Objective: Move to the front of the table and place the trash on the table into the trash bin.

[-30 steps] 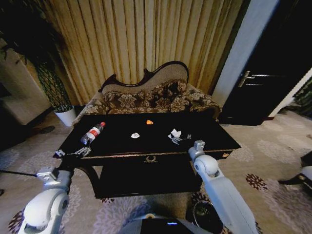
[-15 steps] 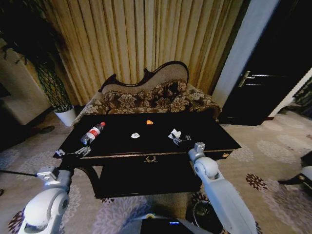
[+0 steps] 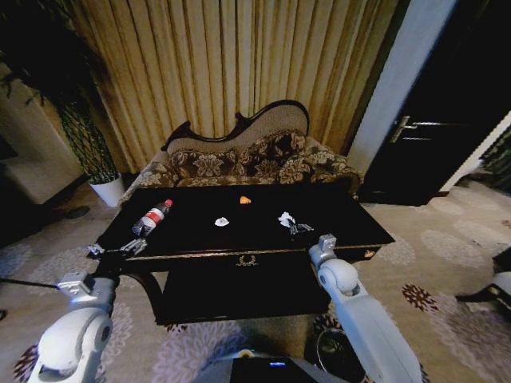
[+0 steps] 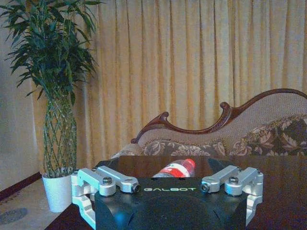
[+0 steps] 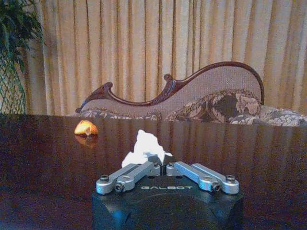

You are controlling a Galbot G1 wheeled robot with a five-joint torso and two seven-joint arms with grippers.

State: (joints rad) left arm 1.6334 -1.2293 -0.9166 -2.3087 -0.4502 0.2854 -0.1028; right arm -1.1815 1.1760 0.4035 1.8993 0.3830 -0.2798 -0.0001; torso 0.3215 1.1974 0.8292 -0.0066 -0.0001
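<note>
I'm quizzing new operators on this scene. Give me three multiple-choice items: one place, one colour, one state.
1. Where is the bottle? A on the sofa; B on the table, ahead of the left claw; C on the carpet.
2. The small piece beyond the white scrap is: A orange; B green; C blue.
3. The left claw is: A shut on the bottle; B open; C shut, empty.
Key: B, it lies on the dark top; A, the right wrist view shows it; B, its fingers stand spread.
</note>
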